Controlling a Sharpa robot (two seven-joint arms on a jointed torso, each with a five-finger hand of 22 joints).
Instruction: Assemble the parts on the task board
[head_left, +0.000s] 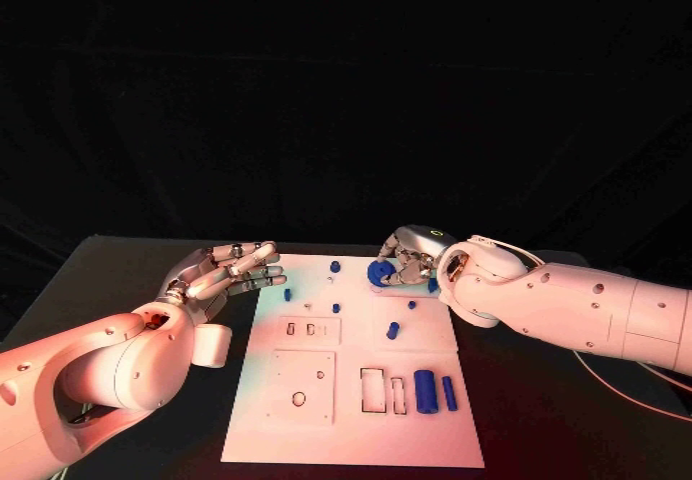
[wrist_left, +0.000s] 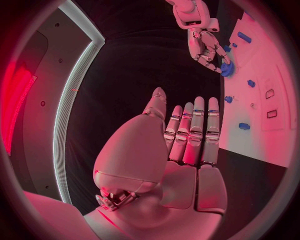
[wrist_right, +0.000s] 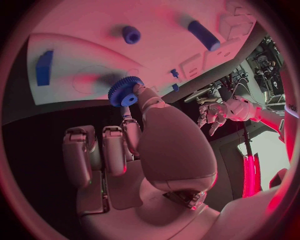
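Note:
The white task board (head_left: 361, 420) lies in the middle of the black table. My right hand (head_left: 408, 258) is over the board's far right corner and pinches a blue gear (head_left: 382, 272) (wrist_right: 125, 92) between thumb and a finger, just above the board (wrist_right: 81, 60). My left hand (head_left: 224, 270) (wrist_left: 187, 145) hovers flat and open at the board's far left edge, holding nothing. Several small blue parts stand on the board: a peg (head_left: 335, 267), a peg (head_left: 392, 330), a thick cylinder (head_left: 424, 390) and a thin rod (head_left: 449, 393) near the front right.
Rectangular recesses (head_left: 310, 328) and slots (head_left: 384, 390) are cut in the board's middle and front. A blue block (wrist_right: 44, 67) lies near the gear. Black table (head_left: 87, 290) surrounds the board on both sides.

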